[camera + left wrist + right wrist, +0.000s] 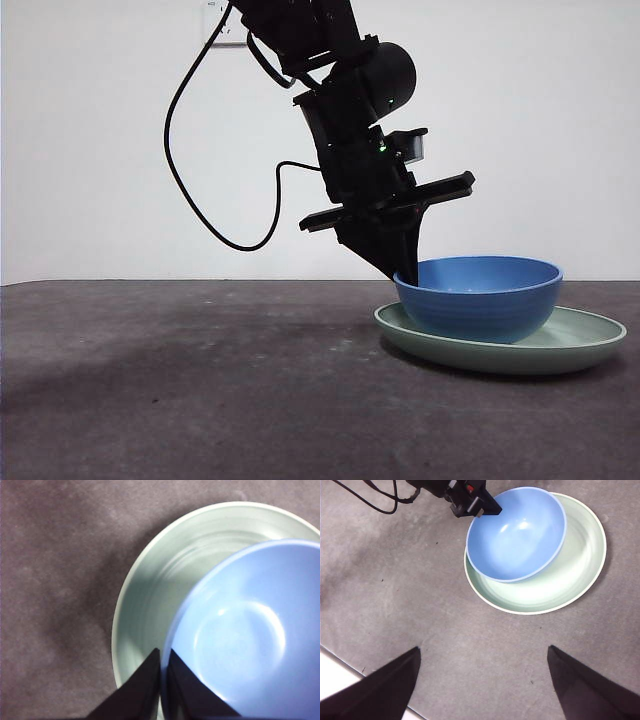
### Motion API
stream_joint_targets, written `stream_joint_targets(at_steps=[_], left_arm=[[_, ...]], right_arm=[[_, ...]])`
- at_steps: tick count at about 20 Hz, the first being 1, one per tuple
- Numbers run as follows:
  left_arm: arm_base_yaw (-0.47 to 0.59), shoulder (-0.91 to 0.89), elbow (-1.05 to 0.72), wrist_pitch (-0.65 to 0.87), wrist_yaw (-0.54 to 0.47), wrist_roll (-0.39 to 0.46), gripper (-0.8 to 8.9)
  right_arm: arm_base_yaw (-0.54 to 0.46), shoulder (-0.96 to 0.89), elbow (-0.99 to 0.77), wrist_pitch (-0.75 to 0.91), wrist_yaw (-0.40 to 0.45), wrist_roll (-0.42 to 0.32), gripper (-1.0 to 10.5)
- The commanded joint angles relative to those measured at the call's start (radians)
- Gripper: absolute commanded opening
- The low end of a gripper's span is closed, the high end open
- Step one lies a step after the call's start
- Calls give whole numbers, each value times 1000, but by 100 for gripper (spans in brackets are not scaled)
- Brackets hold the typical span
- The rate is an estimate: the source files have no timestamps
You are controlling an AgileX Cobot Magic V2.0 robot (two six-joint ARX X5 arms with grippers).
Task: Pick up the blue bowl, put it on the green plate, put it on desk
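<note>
While resting on the green plate (560, 345), blue bowl's (480, 298) rim sits between left jaws.

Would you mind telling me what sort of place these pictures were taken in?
Probably a robot test bench, not a kitchen: a bare dark grey-brown matte desk before a plain white wall, holding only a round blue bowl on a shallow pale green plate, the bowl's rim gripped by the left gripper.
</note>
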State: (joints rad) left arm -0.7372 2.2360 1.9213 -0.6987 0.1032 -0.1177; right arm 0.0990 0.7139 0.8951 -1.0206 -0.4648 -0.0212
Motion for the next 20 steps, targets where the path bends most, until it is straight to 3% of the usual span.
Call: stream_joint_targets(at_steps=[1, 4, 7, 13, 20], left_arm=[[-14, 24, 32, 8, 2, 27, 13], [-19, 24, 32, 13, 2, 27, 44], [-23, 24, 32, 12, 2, 27, 188], [-27, 10, 32, -13, 2, 25, 197], [19, -191, 32, -46, 2, 19, 203]], right_arm=[[4, 3, 18, 6, 2, 10, 408], [4, 3, 18, 5, 2, 10, 408], [4, 3, 18, 5, 2, 10, 407], [4, 3, 18, 5, 2, 10, 407], [3, 3, 18, 5, 2, 10, 408]])
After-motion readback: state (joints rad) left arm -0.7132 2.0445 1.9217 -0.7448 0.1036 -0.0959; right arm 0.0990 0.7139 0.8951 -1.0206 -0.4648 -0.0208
